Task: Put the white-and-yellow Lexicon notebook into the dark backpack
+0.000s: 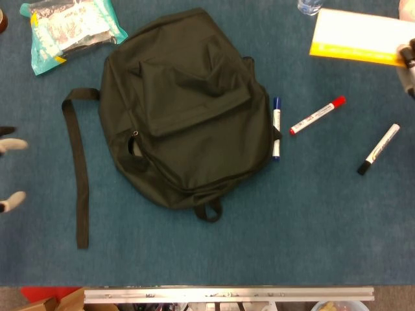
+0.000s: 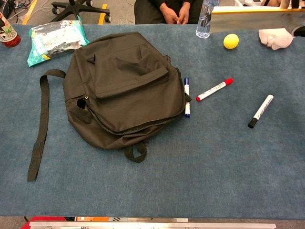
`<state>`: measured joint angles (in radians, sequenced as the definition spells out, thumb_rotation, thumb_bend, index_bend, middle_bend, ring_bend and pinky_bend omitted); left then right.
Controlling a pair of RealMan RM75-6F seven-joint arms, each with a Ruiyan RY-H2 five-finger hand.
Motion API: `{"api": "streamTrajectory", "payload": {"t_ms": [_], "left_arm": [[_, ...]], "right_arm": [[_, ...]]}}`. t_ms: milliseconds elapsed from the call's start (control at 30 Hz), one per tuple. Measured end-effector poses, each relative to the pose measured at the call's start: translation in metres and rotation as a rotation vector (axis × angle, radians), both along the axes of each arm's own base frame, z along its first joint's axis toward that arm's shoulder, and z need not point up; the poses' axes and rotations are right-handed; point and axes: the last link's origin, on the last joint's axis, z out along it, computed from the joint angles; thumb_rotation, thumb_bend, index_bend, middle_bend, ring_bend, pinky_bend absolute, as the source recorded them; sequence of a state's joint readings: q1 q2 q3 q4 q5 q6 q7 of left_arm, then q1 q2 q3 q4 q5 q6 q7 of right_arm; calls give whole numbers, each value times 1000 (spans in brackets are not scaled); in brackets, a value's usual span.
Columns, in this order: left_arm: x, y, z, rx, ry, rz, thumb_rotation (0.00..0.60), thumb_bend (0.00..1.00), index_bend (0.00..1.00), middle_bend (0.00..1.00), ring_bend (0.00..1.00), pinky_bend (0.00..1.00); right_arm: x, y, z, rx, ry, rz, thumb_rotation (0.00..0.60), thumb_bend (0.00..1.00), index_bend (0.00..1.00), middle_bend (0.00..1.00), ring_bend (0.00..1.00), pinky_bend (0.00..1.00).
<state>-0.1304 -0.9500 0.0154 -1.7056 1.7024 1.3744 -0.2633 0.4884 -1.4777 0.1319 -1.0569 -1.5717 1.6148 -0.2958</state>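
Right robot hand (image 1: 407, 61) at frame edge, gripping; left robot hand (image 1: 9, 175) fingertips apart.

Counting one backpack (image 1: 185, 103), lying left of the right hand (image 1: 407, 61); one notebook (image 1: 356, 37), sitting in that hand; three markers below it: blue (image 1: 276, 127), red (image 1: 317, 115), black (image 1: 379, 149); one ball (image 2: 230, 41); one packet (image 1: 71, 29); two bottles: clear (image 2: 205, 19), dark (image 2: 6, 31).

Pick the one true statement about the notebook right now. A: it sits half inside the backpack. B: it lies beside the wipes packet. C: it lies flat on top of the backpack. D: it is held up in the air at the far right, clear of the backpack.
D: the notebook is lifted at the far right, gripped at its edge by the right hand, well clear of the backpack.
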Motion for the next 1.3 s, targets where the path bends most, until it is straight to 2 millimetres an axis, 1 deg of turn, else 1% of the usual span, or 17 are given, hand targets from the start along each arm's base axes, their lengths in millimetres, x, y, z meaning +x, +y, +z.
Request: {"api": "streamTrajectory", "payload": {"t_ms": [167, 300, 400, 500, 700, 800, 900, 1300], "left_arm": [[17, 14, -18, -107, 36, -120, 600, 97, 286, 186, 97, 89], [35, 25, -40, -201, 47, -230, 600, 96, 284, 186, 97, 89], [48, 31, -58, -258, 49, -299, 600, 96, 283, 186, 97, 89], [58, 38, -76, -303, 42, -346, 600, 96, 282, 186, 97, 89], [73, 50, -110, -355, 45, -414, 600, 96, 268, 186, 97, 89], [78, 56, -129, -383, 69, -435, 600, 96, 252, 186, 97, 91], [82, 62, -143, -399, 94, -440, 600, 96, 238, 186, 97, 97], [85, 81, -177, -421, 123, -372, 600, 96, 225, 183, 97, 102]], "right_arm": [[3, 19, 28, -48, -24, 5, 600, 328, 708, 736, 652, 764], [3, 35, 50, -95, -36, -5, 600, 327, 708, 739, 656, 766], [1, 45, 63, -123, -41, -18, 600, 327, 708, 741, 659, 768], [-1, 52, 70, -139, -49, -28, 600, 327, 708, 742, 660, 768], [-1, 60, 73, -139, -56, -31, 600, 325, 708, 742, 660, 769], [-1, 62, 72, -134, -60, -27, 600, 321, 708, 743, 661, 769], [-1, 63, 72, -135, -66, -25, 600, 320, 708, 744, 662, 769], [-6, 67, 75, -139, -81, -27, 600, 320, 716, 745, 663, 769]]}}
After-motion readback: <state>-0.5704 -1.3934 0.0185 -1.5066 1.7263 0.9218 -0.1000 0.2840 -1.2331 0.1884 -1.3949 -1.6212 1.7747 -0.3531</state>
